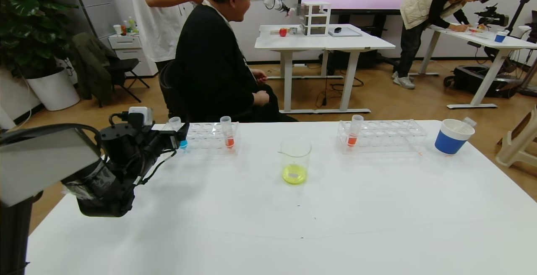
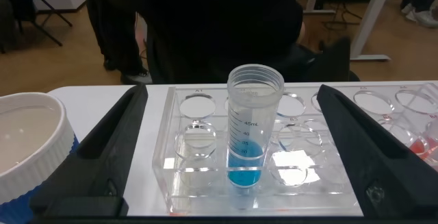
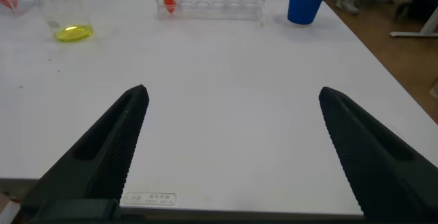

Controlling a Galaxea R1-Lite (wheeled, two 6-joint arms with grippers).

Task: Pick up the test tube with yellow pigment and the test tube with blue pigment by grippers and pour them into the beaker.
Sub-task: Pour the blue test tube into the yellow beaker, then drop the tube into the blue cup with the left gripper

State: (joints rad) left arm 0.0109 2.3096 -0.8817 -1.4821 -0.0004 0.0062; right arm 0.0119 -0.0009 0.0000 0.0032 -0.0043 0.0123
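While racked, ribbed clear blue tube [image 2: 250, 131], left tool [image 2: 233, 148] agape

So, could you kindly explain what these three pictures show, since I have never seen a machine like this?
It is a robot with two arms, each ending in a black two-fingered claw. The wide picture comes from a camera on its head; the other two come from cameras on its wrists.

On the white table stand a glass beaker with yellow liquid at its bottom, two clear racks holding tubes of orange-red liquid, and a blue-and-white paper cup.

The left gripper is open, one finger either side of the blue tube, which stands upright in the left rack. It holds nothing yet. The right gripper is open over bare table, empty. The people behind belong to the room.
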